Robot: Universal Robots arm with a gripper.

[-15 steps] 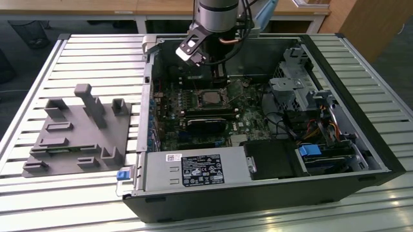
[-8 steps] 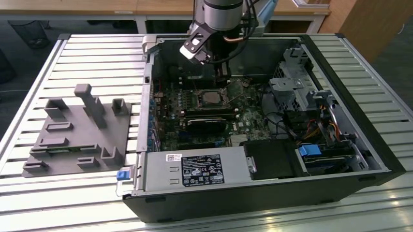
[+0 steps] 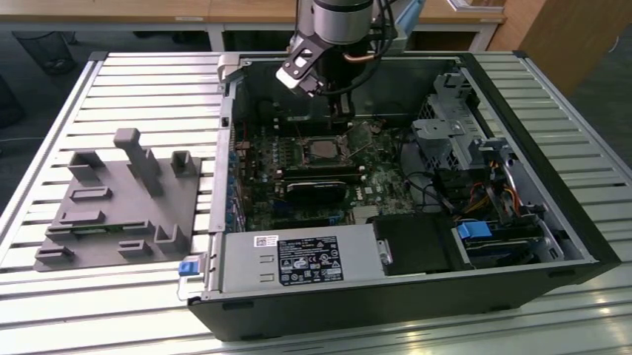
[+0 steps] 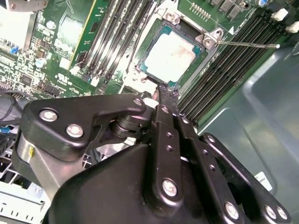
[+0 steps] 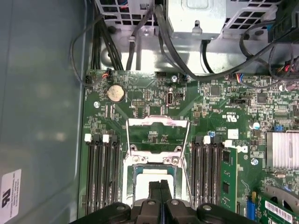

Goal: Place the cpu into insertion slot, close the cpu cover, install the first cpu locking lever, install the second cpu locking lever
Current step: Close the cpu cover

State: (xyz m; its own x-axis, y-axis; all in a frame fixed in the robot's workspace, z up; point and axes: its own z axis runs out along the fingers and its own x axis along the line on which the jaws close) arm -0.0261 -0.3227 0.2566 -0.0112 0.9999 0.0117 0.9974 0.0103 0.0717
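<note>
The cpu lies flat in the insertion slot on the green board, its pale metal top showing. In both wrist views my gripper is shut, and its joined fingertips stand at the chip's near edge with nothing visible between them. In the first wrist view the cpu cover is swung open away from the cpu, with green board showing through its window beyond my gripper. A thin locking lever sticks out unlatched beside the socket. In the exterior view my gripper reaches down into the case just behind the cpu.
Long black memory slots flank the socket on both sides. A black heatsink sits in front of it, a power supply at the case front, and a drive cage with cables on the exterior view's right. A grey fixture lies outside the case.
</note>
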